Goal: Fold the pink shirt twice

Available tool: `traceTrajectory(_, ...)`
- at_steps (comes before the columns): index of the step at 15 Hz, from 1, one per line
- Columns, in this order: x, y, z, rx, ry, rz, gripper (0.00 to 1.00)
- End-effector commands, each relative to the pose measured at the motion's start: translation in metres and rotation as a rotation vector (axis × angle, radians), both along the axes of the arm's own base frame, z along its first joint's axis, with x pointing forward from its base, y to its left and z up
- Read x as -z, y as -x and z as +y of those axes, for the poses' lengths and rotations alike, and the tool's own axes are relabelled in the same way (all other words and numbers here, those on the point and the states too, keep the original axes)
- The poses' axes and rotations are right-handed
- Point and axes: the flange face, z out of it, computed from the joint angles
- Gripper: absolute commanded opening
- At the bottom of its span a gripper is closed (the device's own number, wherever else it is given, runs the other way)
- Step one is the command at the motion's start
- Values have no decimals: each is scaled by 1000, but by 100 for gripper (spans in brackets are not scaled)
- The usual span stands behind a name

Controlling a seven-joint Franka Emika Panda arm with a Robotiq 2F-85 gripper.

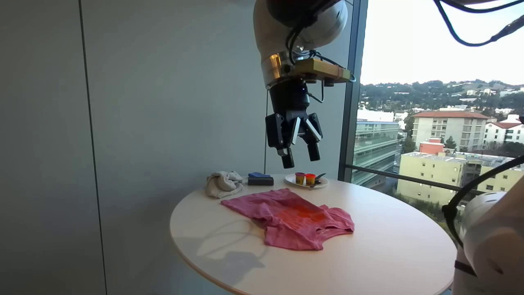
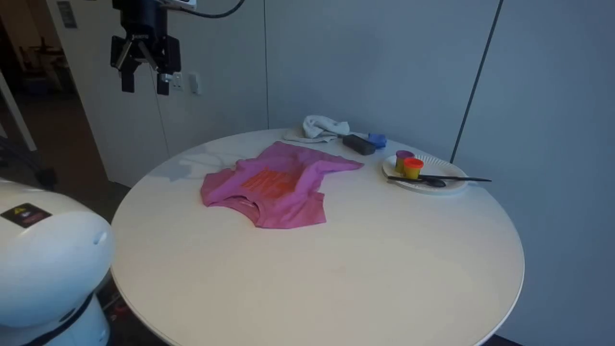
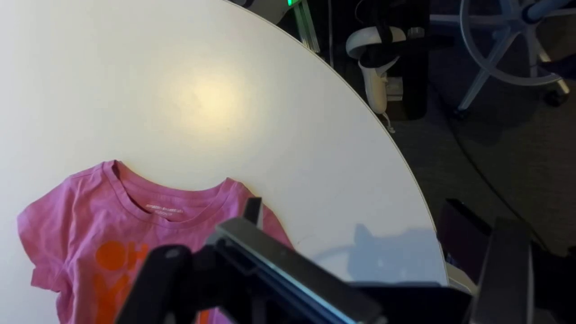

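The pink shirt lies spread and wrinkled on the round white table, with its orange print facing up. It also shows in an exterior view, with one side bunched in creases. In the wrist view, the shirt shows its collar and one sleeve. The gripper's finger and linkage hide part of its other side. My gripper is open and empty, its fingers apart, well above the table. It also hangs high in an exterior view. In the wrist view, the gripper's fingers stand wide apart over the table edge.
The round white table stands by a grey wall and a window. A grey-white cloth, a dark block and a blue item lie behind the shirt. A white plate holds two small tubs and dark utensils.
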Motion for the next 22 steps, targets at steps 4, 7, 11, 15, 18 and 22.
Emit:
traceTrajectory(4,-1,0,0,0,0,1,100)
traceTrajectory(7,4,-6,-10,28,-17,22,100)
traceTrajectory(11,10,-14,-41,198,-100,41,100)
traceTrajectory(15,28,-14,-68,378,-170,150,100)
traceTrajectory(18,58,-8,-76,529,-129,214,100)
traceTrajectory(22,90,3,-81,709,-160,275,100)
